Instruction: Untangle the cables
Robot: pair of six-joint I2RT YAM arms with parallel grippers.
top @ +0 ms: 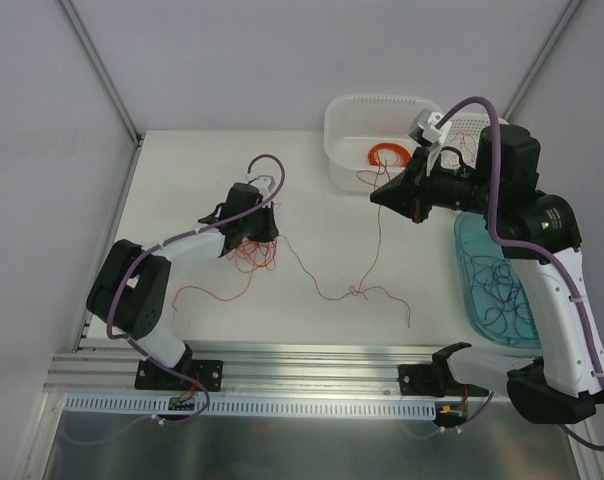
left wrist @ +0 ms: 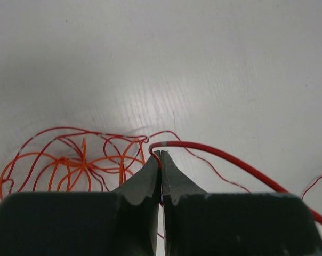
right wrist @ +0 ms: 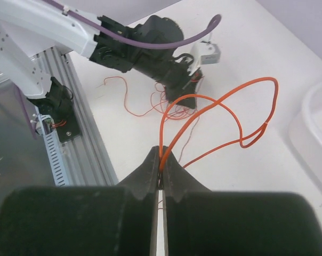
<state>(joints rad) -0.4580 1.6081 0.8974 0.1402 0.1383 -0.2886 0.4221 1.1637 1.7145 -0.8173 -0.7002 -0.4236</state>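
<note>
Left end effector (left wrist: 160, 153) clamps cables (left wrist: 214, 153) on open table (top: 182, 170); right end effector (right wrist: 161, 152) clamps cables beside white basin (top: 332, 135).

Left black two-finger gripper (left wrist: 160, 154) sits low, clamped on thin red-orange cables (left wrist: 219, 154). Right black two-finger gripper (right wrist: 161, 156) is raised, clamped likewise.

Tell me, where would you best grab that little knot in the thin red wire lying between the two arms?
Probably not the knot itself: pinch the single red wire just left of it, coming straight down from above. It lies flat on the table, and that stretch runs alone, clear of other loops.
</note>
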